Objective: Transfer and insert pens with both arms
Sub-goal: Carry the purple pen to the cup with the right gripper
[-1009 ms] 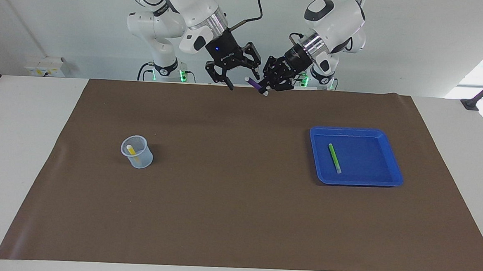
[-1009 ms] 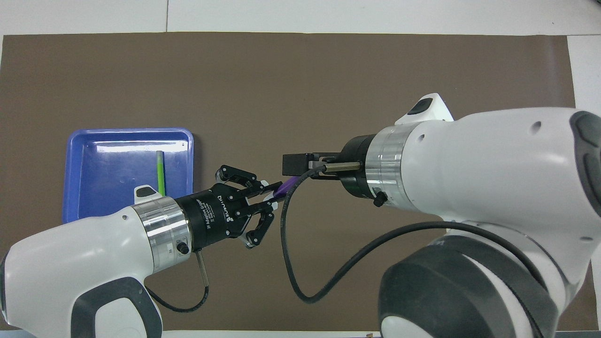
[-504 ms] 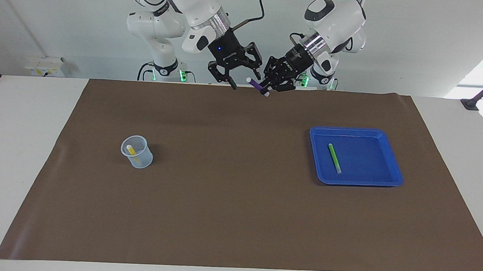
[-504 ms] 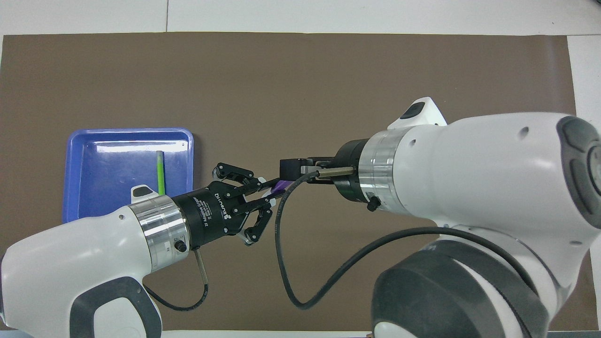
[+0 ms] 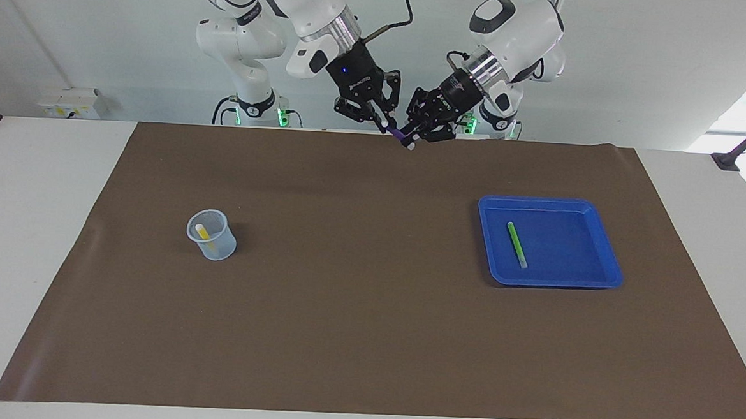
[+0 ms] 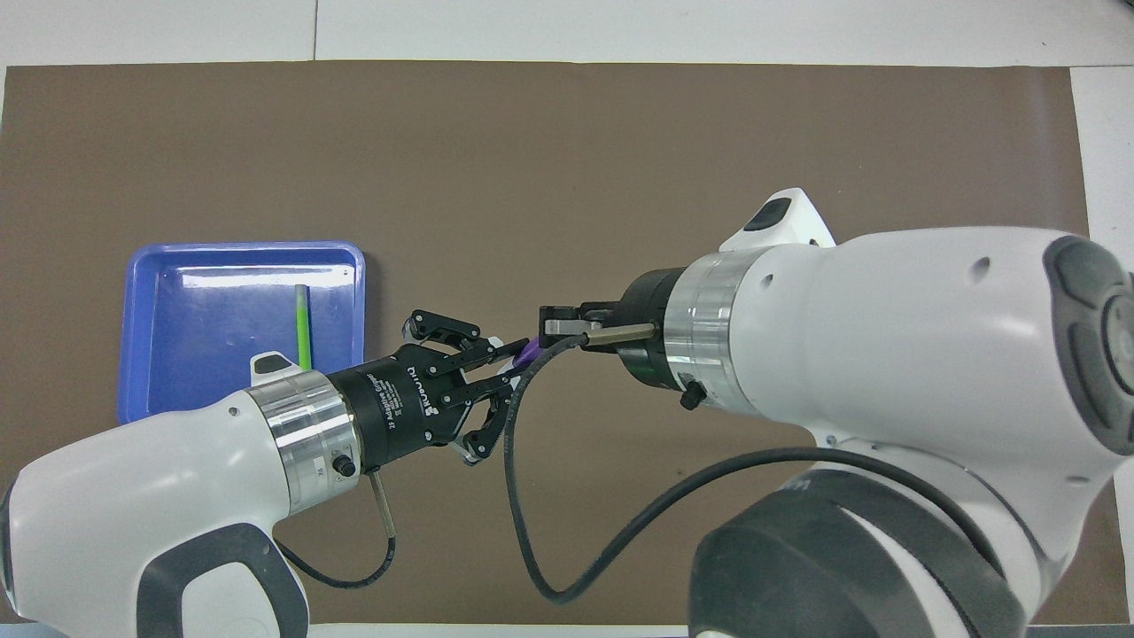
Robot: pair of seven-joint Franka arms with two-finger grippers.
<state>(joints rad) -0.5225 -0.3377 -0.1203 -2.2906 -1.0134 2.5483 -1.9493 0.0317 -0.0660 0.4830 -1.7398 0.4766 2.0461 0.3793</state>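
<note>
Purple pen (image 5: 400, 134) clamped between left gripper (image 5: 415, 133) and right gripper (image 5: 384, 122).

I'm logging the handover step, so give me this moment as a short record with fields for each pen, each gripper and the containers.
purple marker pen: in the air between both grippers, over the middle of the brown mat
left gripper: shut on the purple pen
right gripper: shut on the purple pen's other end
yellow marker pen: standing in the clear plastic cup, toward the right arm's end
green marker pen: lying flat in the blue plastic tray, toward the left arm's end
stage: handover, both grippers on one pen
</note>
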